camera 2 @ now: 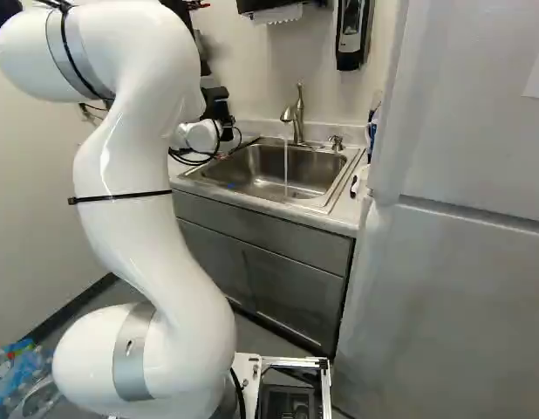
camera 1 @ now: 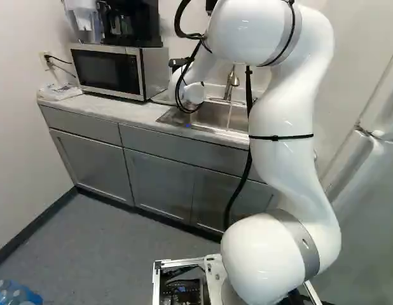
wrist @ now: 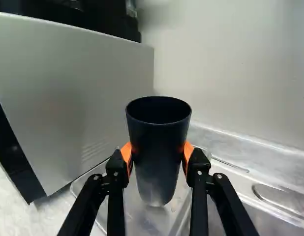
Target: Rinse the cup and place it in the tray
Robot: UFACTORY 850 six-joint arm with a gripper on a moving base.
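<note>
Between orange pads [wrist: 126, 152], only wrist view shows cup [wrist: 159, 155].

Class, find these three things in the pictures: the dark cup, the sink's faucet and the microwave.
Cup [wrist: 158, 147]: wrist view, outer side wall.
Faucet [camera 2: 298, 118]: right base view, upright body.
Microwave [camera 1: 107, 70]: left base view, dark door.

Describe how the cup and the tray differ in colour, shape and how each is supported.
The cup is dark and opaque; the tray looks pale and see-through.
The cup is tall and narrows toward its base, while the tray is low and broad.
The cup is gripped mouth-up in the tool; the tray sits on the counter.
</note>
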